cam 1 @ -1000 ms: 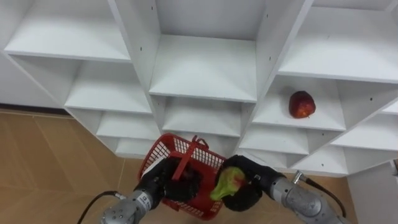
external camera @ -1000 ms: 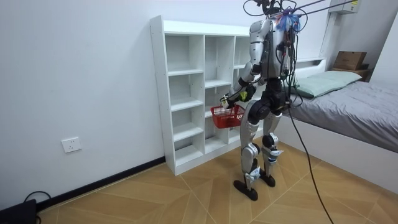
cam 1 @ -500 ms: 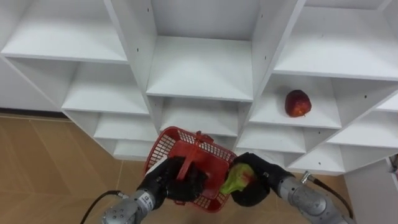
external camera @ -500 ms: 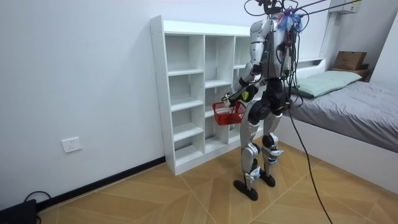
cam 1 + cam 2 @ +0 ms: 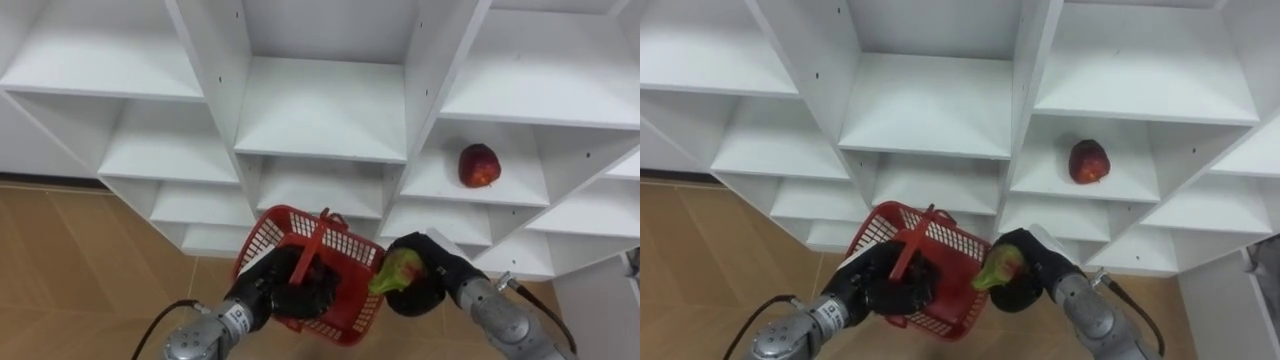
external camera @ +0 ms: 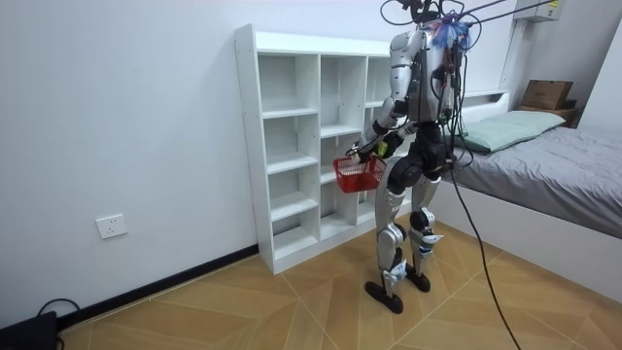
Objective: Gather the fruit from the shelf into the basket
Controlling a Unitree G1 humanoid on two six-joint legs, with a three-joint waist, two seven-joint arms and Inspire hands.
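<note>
The robot stands upright facing a white closet (image 6: 311, 146) of open shelves, and it carries a red mesh basket (image 5: 262, 240) in front of its waist. The left hand (image 5: 290, 292) is at the middle of the basket, under the red handle (image 5: 320, 238), with its fingers clenched round that handle. The right hand (image 5: 432, 285) is just to the right of the basket, its fingers wrapped round 1 fruit (image 5: 397, 272). The fruit is green with a reddish patch. It sits right at the basket's right rim, level with the top of the mesh wall. I cannot tell whether it touches the rim. The left hand hides much of the inside of the basket, so I cannot tell what lies there.

1 red apple (image 5: 478, 165) lies on a shelf up and to the right of the basket. It is well apart from the basket and from the 2 hands. The shelf boards of the closet run behind the basket's far rim.

Wooden floor (image 5: 70, 270) shows to the left of the basket. In the room view a bed (image 6: 544, 165) stands well off to the room view's right of the basket. A wall socket (image 6: 112, 226) sits low on the wall, far to the room view's left of the basket.
</note>
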